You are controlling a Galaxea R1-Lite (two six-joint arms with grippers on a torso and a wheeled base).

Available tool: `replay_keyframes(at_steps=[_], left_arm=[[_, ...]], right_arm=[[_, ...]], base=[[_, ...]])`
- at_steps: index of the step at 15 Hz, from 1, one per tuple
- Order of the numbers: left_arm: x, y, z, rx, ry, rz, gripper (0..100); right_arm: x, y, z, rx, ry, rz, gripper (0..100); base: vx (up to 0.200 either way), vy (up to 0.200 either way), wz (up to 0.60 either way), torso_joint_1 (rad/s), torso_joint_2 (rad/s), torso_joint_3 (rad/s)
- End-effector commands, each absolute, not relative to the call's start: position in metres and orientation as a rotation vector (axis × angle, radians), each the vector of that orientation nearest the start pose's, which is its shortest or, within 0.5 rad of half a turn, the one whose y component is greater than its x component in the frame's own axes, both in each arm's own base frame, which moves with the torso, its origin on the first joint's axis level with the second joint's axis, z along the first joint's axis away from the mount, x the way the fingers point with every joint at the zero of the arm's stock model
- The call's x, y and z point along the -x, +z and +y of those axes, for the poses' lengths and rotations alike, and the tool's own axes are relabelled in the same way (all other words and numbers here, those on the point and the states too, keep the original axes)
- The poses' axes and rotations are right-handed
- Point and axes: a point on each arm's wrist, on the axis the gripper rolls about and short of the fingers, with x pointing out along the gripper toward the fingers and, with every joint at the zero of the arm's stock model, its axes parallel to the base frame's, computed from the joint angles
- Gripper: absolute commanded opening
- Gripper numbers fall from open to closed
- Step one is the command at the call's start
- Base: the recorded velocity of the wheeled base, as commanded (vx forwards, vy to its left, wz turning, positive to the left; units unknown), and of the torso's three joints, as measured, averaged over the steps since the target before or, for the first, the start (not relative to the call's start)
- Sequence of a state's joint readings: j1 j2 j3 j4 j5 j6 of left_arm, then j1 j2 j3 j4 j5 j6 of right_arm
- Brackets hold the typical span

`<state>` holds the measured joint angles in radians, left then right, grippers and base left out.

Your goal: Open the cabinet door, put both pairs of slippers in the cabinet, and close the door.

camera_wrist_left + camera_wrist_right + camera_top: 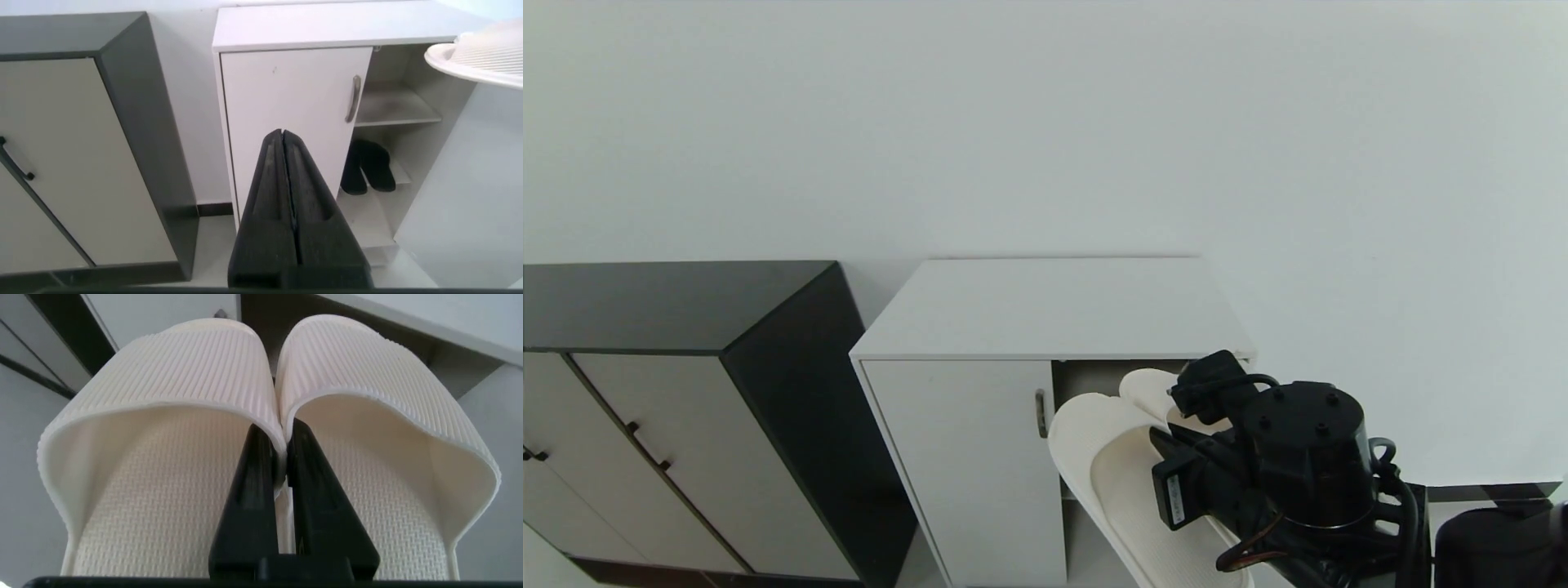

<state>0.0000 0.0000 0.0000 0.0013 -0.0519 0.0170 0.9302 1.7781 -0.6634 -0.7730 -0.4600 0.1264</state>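
Right gripper [282, 439] clenched on white slippers [1094, 445], held lower right of frame, before opened cabinet [1045, 314]. Left gripper [283, 139] closed, empty. Black slippers [368, 167] already shelved. Step judged: second pair being stowed. Forward reach onto free shelf called for next.

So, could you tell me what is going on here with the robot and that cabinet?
The right gripper is shut on a pair of white slippers, pinching their inner edges together and holding them up in front of the white cabinet's open right side. A pair of black slippers already lies inside it. The left gripper is shut and empty, facing the cabinet's closed left door. The white pair is not yet in.
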Motion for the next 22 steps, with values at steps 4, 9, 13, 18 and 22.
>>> replay_keyframes(at_steps=[4, 9, 13, 18, 22], left_arm=[[0.023, 0.075, -0.001, -0.017, -0.051, 0.003, 0], [0.023, 0.075, -0.001, -0.018, -0.052, 0.003, 0], [0.023, 0.075, -0.001, -0.017, -0.052, 0.003, 0], [0.023, 0.075, -0.001, -0.017, -0.052, 0.003, 0], [0.023, 0.075, -0.001, -0.017, -0.051, 0.003, 0]], right_arm=[[-0.186, 0.136, 0.237, 0.100, 0.456, 0.293, 0], [-0.186, 0.136, 0.237, 0.100, 0.456, 0.293, 0], [-0.186, 0.134, 0.237, 0.105, 0.455, 0.300, 0], [-0.187, 0.130, 0.238, 0.113, 0.454, 0.310, 0], [-0.190, 0.124, 0.240, 0.108, 0.453, 0.304, 0]], base=[[0.000, 0.000, 0.00, -0.220, 0.52, 0.294], [0.000, 0.000, 0.00, -0.224, 0.54, 0.321], [0.000, 0.000, 0.00, -0.200, 0.52, 0.320], [0.000, 0.000, 0.00, -0.172, 0.49, 0.322], [0.000, 0.000, 0.00, -0.132, 0.46, 0.331]])
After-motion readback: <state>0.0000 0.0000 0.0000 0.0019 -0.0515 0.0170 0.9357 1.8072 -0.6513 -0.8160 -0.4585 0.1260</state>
